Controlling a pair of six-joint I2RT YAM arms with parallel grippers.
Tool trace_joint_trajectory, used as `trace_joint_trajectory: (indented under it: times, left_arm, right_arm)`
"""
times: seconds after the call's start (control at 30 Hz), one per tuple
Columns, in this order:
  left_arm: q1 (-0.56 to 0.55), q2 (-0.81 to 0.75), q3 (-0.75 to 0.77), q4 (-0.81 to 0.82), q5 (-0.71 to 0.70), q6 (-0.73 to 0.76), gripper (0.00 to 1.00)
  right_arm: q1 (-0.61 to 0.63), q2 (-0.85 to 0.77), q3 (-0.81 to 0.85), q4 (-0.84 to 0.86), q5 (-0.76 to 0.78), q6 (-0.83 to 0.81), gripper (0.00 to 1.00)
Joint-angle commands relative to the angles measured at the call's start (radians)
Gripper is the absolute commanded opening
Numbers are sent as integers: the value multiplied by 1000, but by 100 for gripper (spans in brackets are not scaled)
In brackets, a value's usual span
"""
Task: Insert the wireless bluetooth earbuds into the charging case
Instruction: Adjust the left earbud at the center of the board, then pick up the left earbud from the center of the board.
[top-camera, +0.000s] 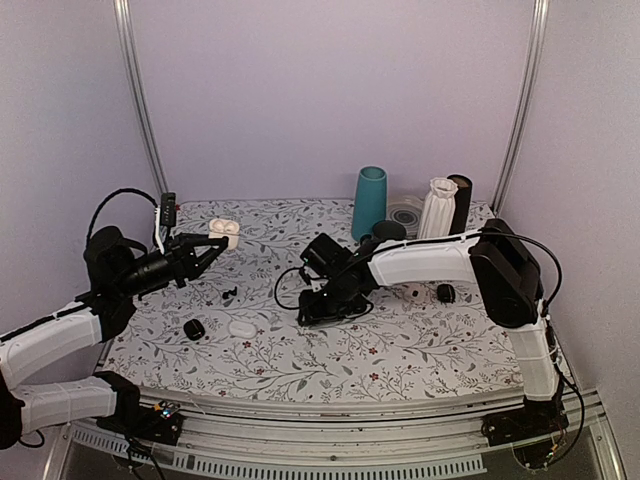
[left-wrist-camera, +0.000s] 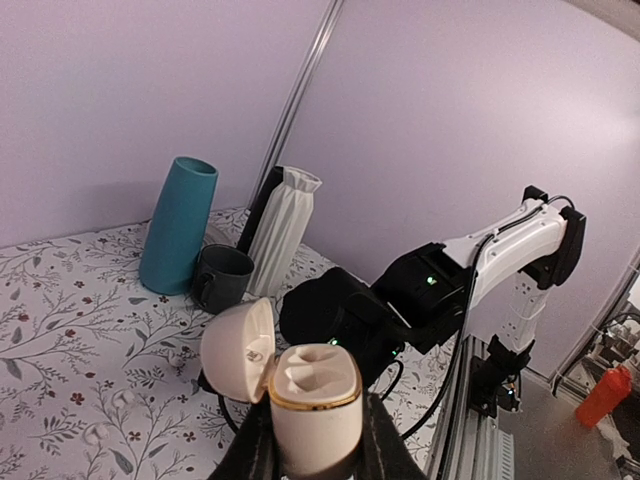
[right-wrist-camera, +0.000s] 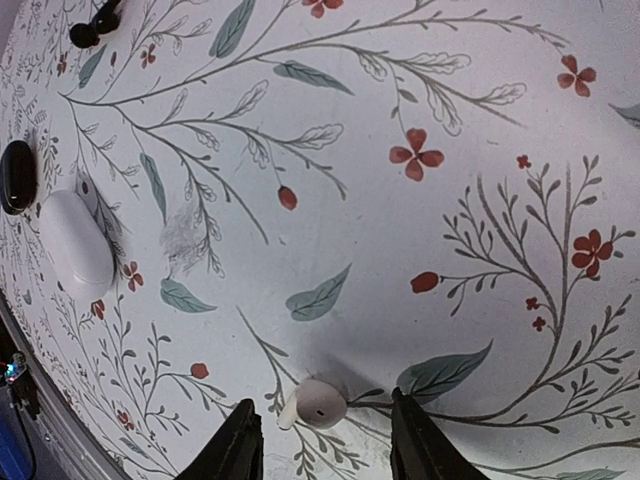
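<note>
Earbud (right-wrist-camera: 315, 403), white | lies on table (right-wrist-camera: 430, 250) | between right tool (right-wrist-camera: 326, 418) spread fingers

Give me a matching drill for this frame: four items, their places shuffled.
1 open white gold-rimmed charging case
2 small white earbud
3 closed white pebble-shaped case
4 tall teal vase

A upright at the floral table back
B on table, between fingers of the right end effector
C gripped by left end effector
D on table beside black oval case

Pairs: 1-C, 2-B, 3-D, 4-A
</note>
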Motion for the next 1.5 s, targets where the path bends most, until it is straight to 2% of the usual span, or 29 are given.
trace_joint_trajectory:
  times: [0.0, 0.27, 0.57, 1.27, 1.47]
  left_arm:
    - [13, -3, 9, 28, 7, -2, 0]
    - [13, -4, 3, 39, 4, -7, 0]
    - [13, -9, 5, 34, 7, -9, 0]
    - [13, -12, 8, 34, 4, -12, 0]
    - [13, -12, 8, 34, 3, -18, 0]
  right_arm:
    - [17, -27, -6, -56, 34, -9, 44]
    - [39, -27, -39, -17, -37, 21, 44]
    - [39, 37, 34, -19, -33, 14, 43]
    - [65, 113, 188, -187, 145, -112, 40]
    - [92, 180, 250, -243, 186, -123, 39]
